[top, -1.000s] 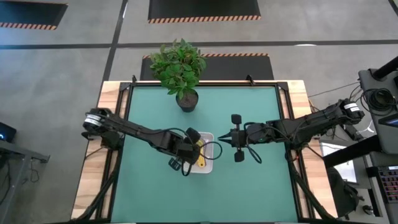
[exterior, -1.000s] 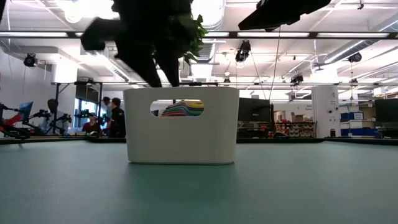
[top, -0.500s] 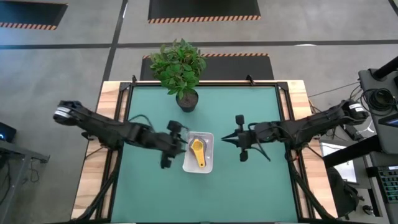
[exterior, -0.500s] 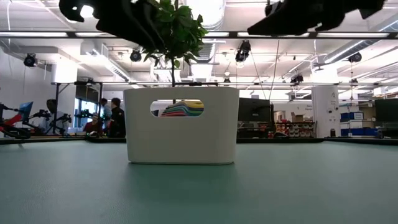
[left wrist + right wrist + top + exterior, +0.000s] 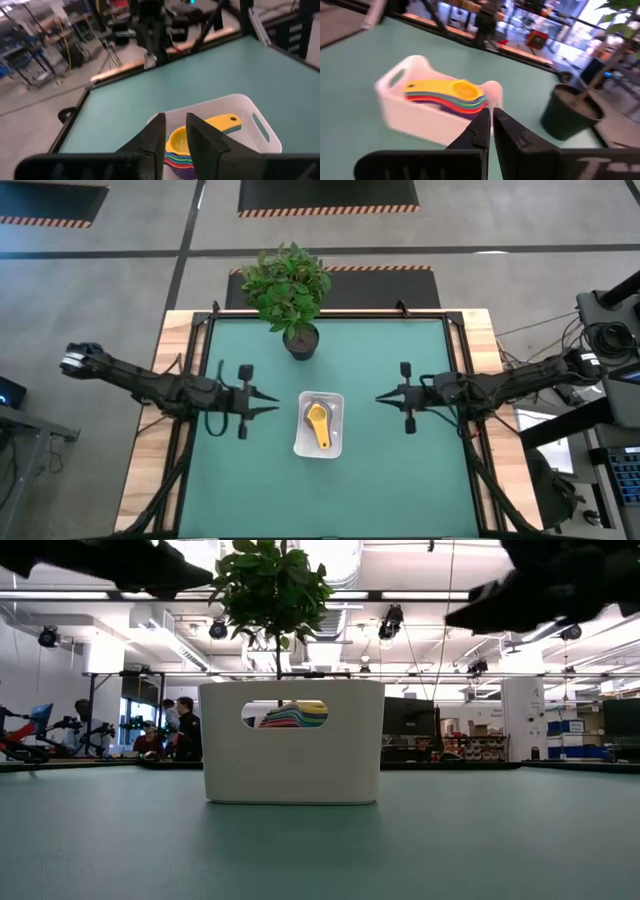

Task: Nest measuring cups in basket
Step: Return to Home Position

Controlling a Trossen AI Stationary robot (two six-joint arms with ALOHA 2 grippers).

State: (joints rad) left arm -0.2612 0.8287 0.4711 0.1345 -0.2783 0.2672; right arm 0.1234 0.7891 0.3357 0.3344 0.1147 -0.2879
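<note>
The measuring cups (image 5: 318, 424) are sitting nested in the basket (image 5: 303, 446) at the middle of the table (image 5: 400, 480), yellow on top. The left gripper (image 5: 272, 408) is hanging beside it, fingers a little apart, holding nothing. The right gripper (image 5: 381, 398) is hanging on the other side, pinched closed, empty. The job is looking done. Next, the 2 arms need parking at home.

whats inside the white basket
A nested stack of measuring cups lies in the basket, the yellow cup on top. Only coloured rims of the lower cups show; their bowls are covered.
</note>
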